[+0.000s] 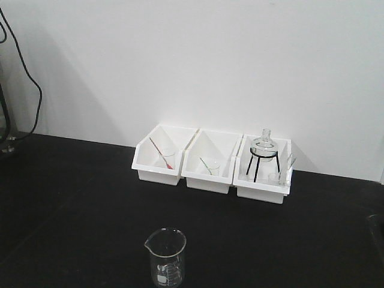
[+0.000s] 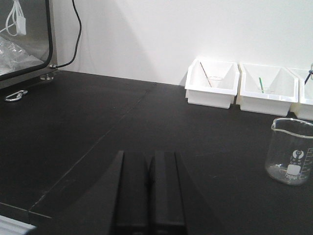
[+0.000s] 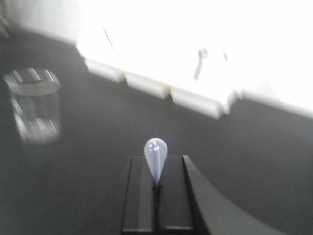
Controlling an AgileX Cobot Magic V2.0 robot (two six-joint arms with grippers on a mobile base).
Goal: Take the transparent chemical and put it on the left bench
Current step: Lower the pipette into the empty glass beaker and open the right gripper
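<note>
The right claw point(image 3: 157, 166) pinches the pipette point(image 3: 155, 152) just below its bulb, over the bench point(image 3: 259, 156). The left claw point(image 2: 150, 156) is closed and empty. The slim stem could swivel or slip in that grip, and a careless lowering might strike the beaker point(image 3: 35, 105).

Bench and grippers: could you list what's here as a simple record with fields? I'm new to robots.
Surface: black bench against a white wall
Bins: three white bins in a row at the wall
Bin contents: red pipette in the left one, green pipette in the middle, flask on a black tripod in the right
Loose item: clear beaker in front of the bins
Left gripper: shut, empty
Right gripper: shut on clear pipette, bulb poking out
</note>
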